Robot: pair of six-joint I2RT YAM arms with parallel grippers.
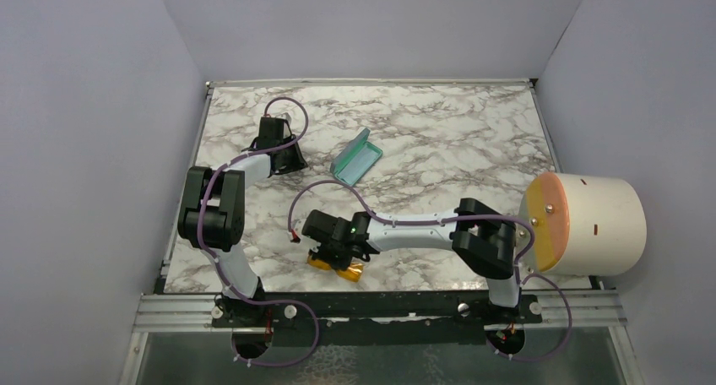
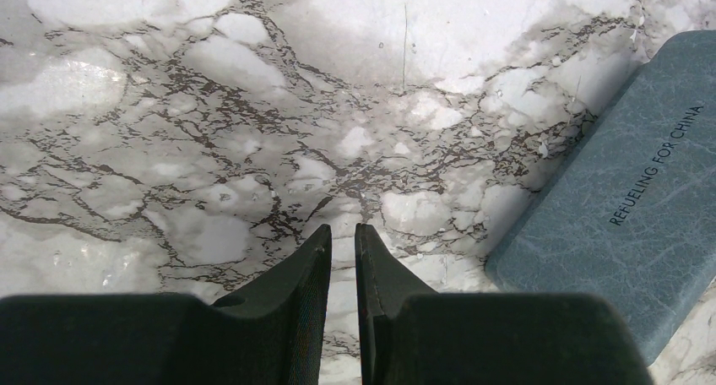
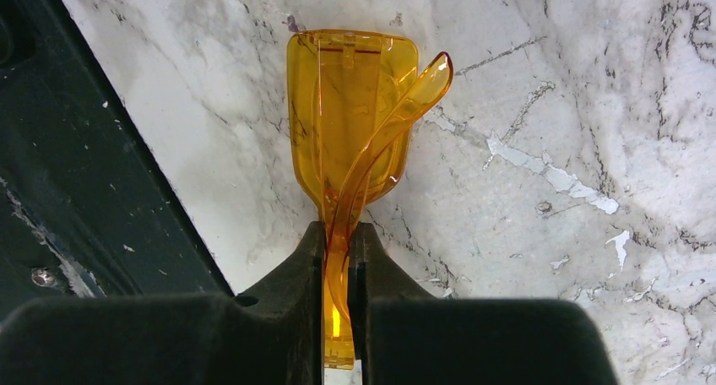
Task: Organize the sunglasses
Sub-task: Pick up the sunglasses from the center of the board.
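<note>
The orange-amber sunglasses [image 3: 355, 123] are folded and pinched between the fingers of my right gripper [image 3: 340, 233], which is shut on them near the table's front edge; in the top view they show under the gripper [image 1: 336, 265]. The blue-grey case [image 1: 356, 159] lies open mid-table, teal-green inside up; its grey lid fills the right of the left wrist view [image 2: 629, 199]. My left gripper [image 2: 342, 233] is nearly shut and empty, over bare marble left of the case, at the back left in the top view [image 1: 283, 155].
A large white cylinder with an orange face [image 1: 587, 225] stands at the right edge. The dark front rail [image 3: 76, 165] runs close beside the sunglasses. Grey walls enclose the marble table [image 1: 456, 132].
</note>
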